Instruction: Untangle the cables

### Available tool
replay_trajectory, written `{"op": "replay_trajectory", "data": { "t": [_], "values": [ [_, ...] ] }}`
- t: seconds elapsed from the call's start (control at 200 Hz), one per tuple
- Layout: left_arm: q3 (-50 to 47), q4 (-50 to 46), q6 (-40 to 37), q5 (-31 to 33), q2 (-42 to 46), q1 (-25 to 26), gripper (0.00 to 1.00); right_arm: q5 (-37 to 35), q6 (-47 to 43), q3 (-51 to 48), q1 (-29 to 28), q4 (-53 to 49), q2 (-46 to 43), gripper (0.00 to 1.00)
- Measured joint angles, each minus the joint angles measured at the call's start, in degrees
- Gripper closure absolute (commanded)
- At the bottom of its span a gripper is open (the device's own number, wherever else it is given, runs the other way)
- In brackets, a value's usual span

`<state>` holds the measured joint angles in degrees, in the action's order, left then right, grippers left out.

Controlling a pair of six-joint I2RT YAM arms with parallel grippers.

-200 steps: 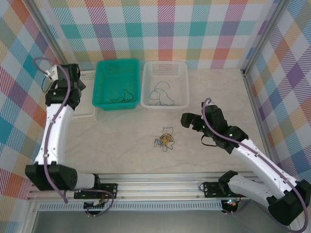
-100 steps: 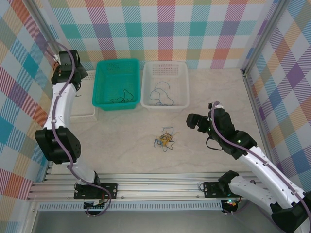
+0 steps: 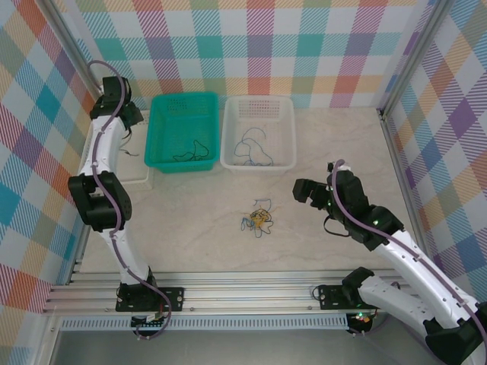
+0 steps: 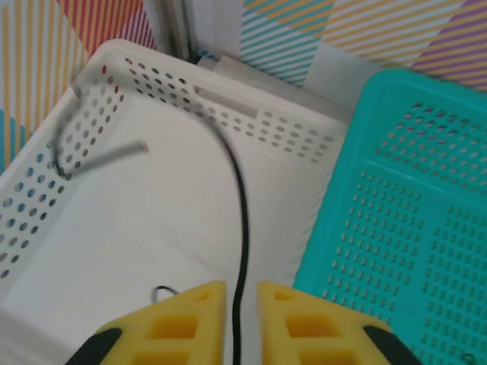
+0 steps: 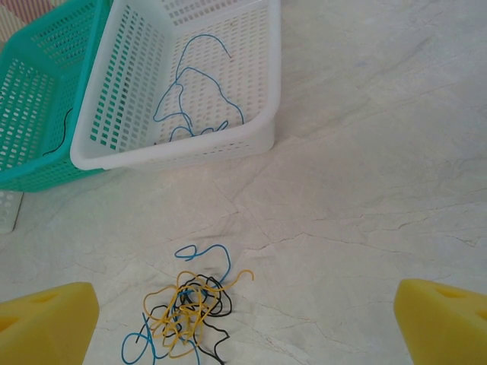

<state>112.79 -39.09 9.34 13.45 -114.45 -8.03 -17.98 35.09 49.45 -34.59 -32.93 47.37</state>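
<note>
The cables lie as a small clump (image 3: 261, 220) of blue, black and yellow strands on the table, also seen low in the right wrist view (image 5: 186, 308). My right gripper (image 3: 301, 190) (image 5: 245, 298) hovers to the right of the clump, jaws wide open and empty. At the back left, my left gripper (image 3: 129, 118) (image 4: 241, 287) is letting go of a single black cable (image 4: 242, 198), which runs out from between the yellow fingers (image 4: 183, 319) and hangs over a shallow white tray (image 4: 114, 57).
A teal basket (image 3: 152, 137) (image 5: 30, 179) holds a black cable (image 3: 194, 150). Beside it, a white basket (image 3: 227, 137) (image 5: 175, 152) holds blue cable (image 5: 198, 84). The white tray (image 3: 138, 166) sits left of the teal basket. Checked walls enclose the table.
The left arm has swung down and back to the far left corner, carrying the black cable over the white tray. The right gripper has drawn back slightly to the right.
</note>
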Motion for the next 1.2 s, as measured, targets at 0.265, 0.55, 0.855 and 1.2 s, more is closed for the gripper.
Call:
{"op": "replay_trajectory", "data": {
  "t": [0.265,0.55,0.855,1.2],
  "values": [
    [2.9,-5.6,3.8,4.2,-2.9,0.0,0.26,-0.1,0.0,-0.6,0.0,-1.1,-1.7,0.00],
    [-7.5,-2.6,9.8,2.5,4.5,0.0,0.00,-0.4,0.0,-1.2,0.0,-0.9,-0.5,0.00],
    [-19.1,3.9,14.1,1.4,19.5,2.0,0.00,1.8,0.1,-2.6,0.0,0.7,1.3,0.00],
    [-16.0,1.2,17.7,-5.9,9.8,-2.0,0.16,2.2,0.2,-2.6,0.0,0.9,3.6,0.00]
  ]
}}
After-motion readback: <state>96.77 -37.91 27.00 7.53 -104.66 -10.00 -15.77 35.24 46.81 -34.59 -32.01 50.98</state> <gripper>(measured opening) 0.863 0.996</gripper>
